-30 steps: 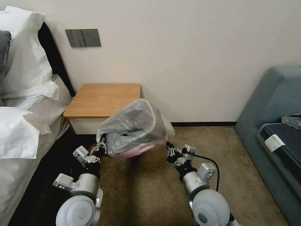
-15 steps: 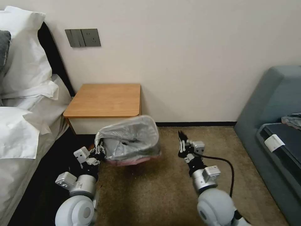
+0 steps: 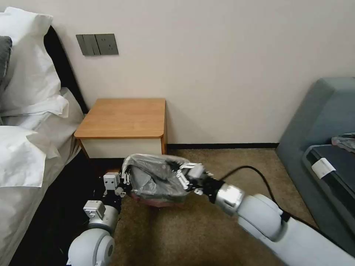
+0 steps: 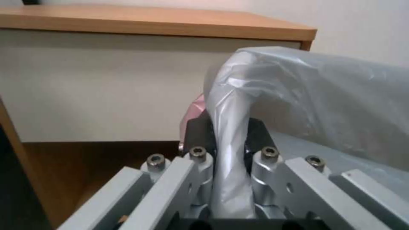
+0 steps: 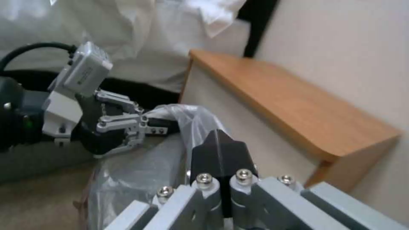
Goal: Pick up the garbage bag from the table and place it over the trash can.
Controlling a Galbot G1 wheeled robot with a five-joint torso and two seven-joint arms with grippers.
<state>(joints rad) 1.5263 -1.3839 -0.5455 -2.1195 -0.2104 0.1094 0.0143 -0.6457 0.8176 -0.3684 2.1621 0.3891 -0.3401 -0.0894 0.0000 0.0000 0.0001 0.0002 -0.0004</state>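
Garbage bag [image 3: 157, 179] mouth up, long axis left-right, before the bench [image 3: 124, 118], left claw [image 3: 125, 180] pinching its left edge, right claw [image 3: 180, 177] clamped shut at its right rim

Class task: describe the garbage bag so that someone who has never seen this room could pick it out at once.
Find the wooden table against the wall beside the bed. Above the carpet just in front of it, between two grippers, hangs the bag: crinkly grey translucent plastic with a pinkish edge, unlike the white pillows.
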